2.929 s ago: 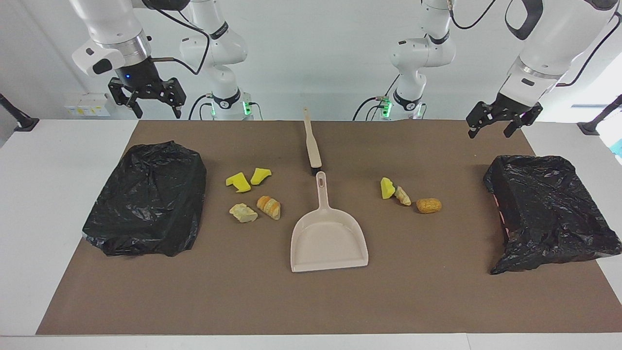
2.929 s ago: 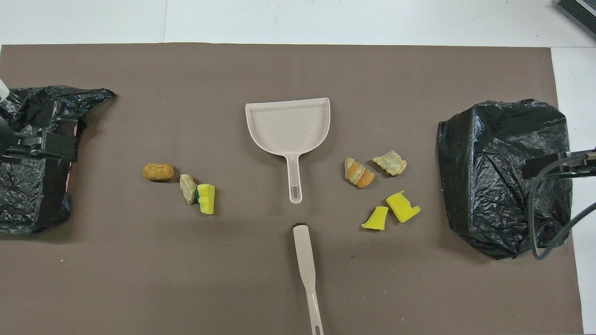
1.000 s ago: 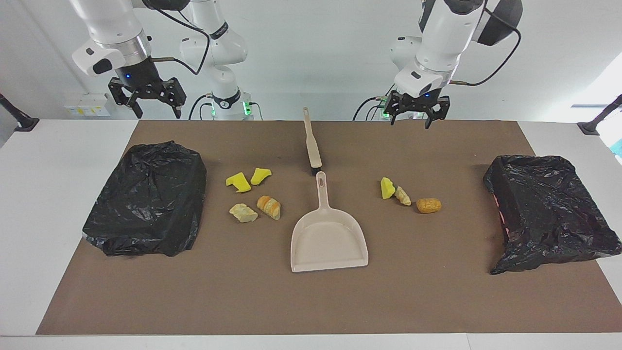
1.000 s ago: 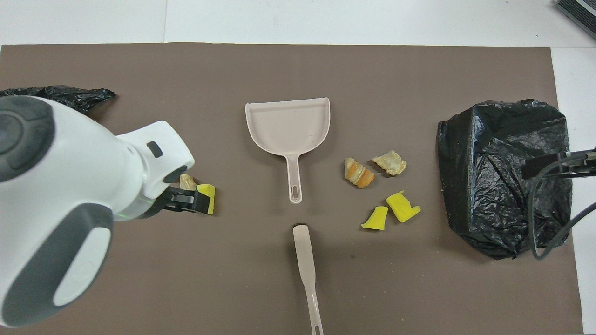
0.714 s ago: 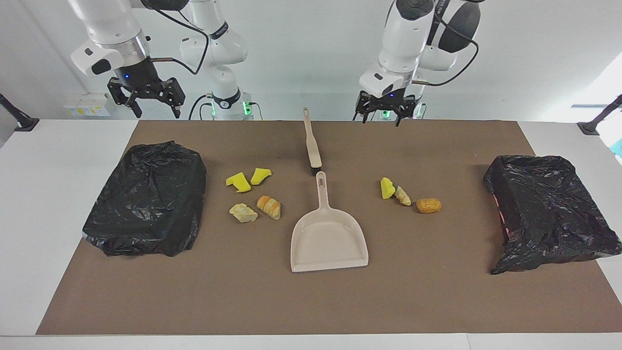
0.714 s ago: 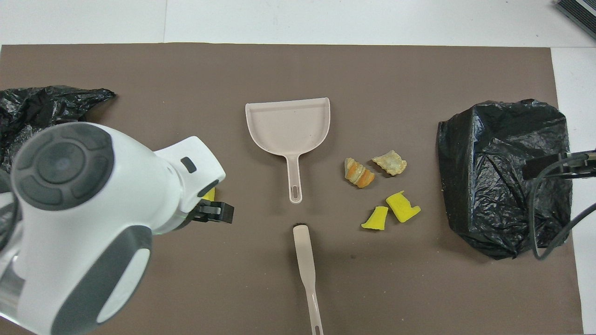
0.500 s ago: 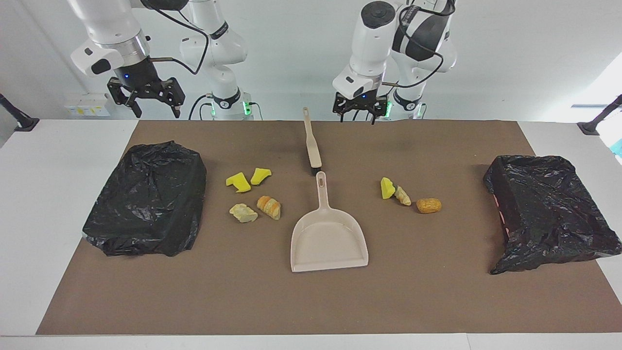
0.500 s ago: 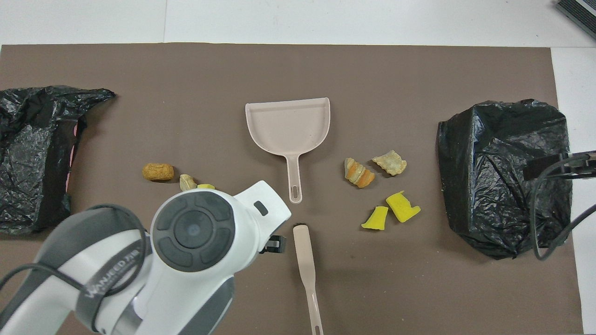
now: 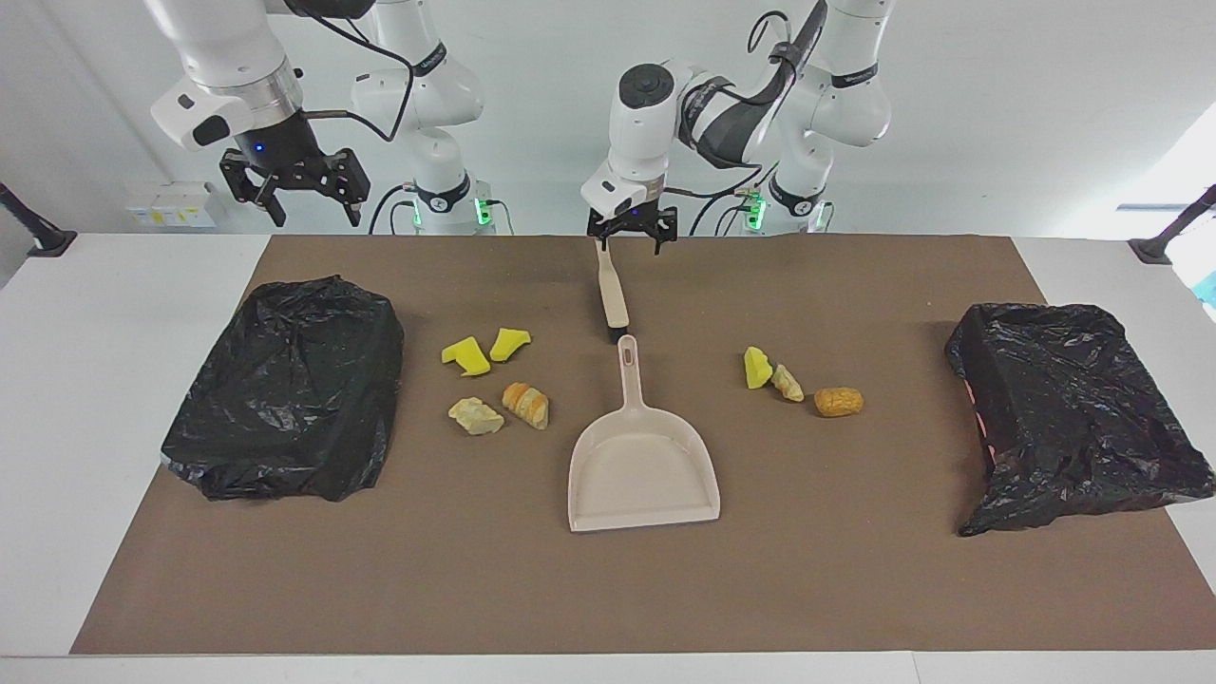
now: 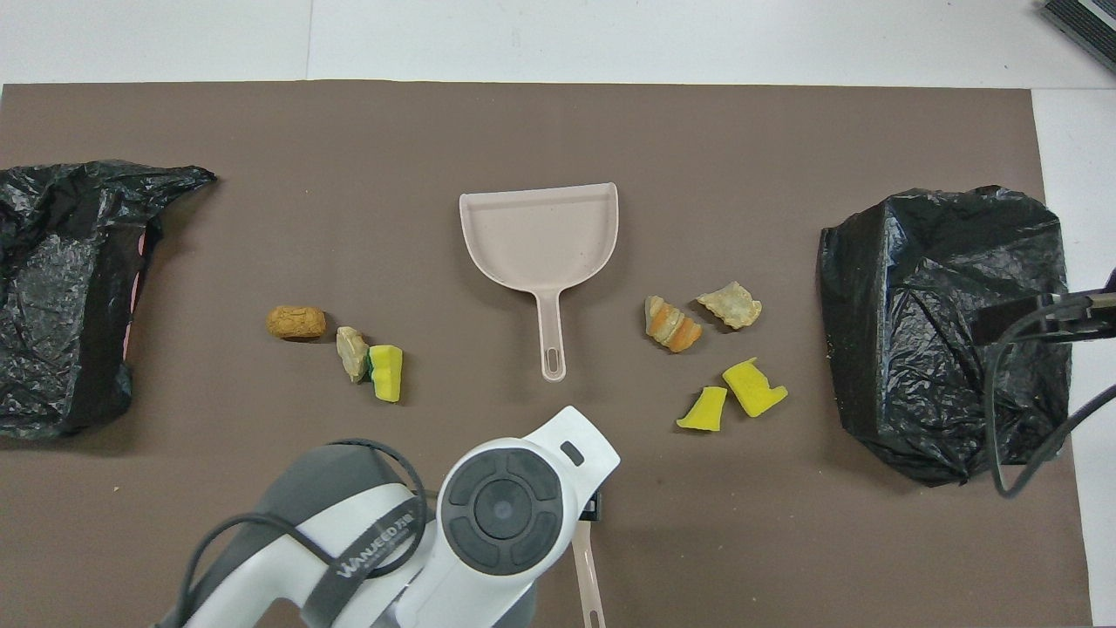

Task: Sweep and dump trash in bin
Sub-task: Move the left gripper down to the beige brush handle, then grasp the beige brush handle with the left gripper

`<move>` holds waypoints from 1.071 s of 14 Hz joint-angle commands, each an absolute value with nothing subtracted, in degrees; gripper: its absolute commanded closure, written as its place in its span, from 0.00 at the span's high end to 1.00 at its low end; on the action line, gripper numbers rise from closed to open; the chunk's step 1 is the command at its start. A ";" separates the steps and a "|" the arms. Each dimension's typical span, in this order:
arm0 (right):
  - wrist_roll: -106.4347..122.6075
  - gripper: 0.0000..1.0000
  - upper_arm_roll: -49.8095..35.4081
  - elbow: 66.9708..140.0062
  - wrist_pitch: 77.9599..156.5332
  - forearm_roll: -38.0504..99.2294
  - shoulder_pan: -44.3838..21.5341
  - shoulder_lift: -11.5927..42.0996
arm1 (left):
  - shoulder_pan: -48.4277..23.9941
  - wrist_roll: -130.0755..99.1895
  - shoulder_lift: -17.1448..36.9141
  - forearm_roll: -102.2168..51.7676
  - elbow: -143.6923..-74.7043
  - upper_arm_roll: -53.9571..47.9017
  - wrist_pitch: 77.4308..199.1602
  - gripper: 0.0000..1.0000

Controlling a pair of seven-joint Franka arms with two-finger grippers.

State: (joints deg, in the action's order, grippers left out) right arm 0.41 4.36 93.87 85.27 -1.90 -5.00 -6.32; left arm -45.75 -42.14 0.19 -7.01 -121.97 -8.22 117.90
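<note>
No trash (image 9: 513, 404) had been swept; the dustpan (image 9: 642, 475) lay empty. The left gripper (image 9: 631, 235), fingers spread, hovered over the brush (image 9: 611, 290) handle. The right gripper (image 9: 296, 185) waited, fingers spread, above the table.

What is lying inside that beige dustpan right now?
Nothing: the dustpan shows a bare tray in both views. All seven trash bits lie on the mat beside it. Nothing covers the pan.

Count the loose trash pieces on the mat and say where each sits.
7. Four lie toward the right arm's end: two yellow wedges, two bread lumps. Three lie toward the left arm's end: wedge, pale lump, brown lump.
</note>
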 commanded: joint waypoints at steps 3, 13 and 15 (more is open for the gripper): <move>2.11 1.00 4.31 96.50 85.43 -1.14 -4.66 -8.61 | -50.97 -45.52 -0.09 -8.00 -128.14 -7.12 127.00 1.00; 6.06 1.00 4.75 96.33 84.81 -1.14 -4.48 -8.61 | -54.58 -51.59 1.23 -9.22 -129.81 -7.12 127.09 1.00; 6.15 1.00 4.75 96.33 84.73 -1.14 -4.39 -8.61 | -54.58 -51.42 1.23 -10.54 -129.81 -7.12 127.18 0.93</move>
State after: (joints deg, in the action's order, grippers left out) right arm 4.30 4.75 94.95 85.27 -1.90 -4.90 -7.19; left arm -53.25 -51.27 1.86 -8.79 -128.55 -8.18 125.91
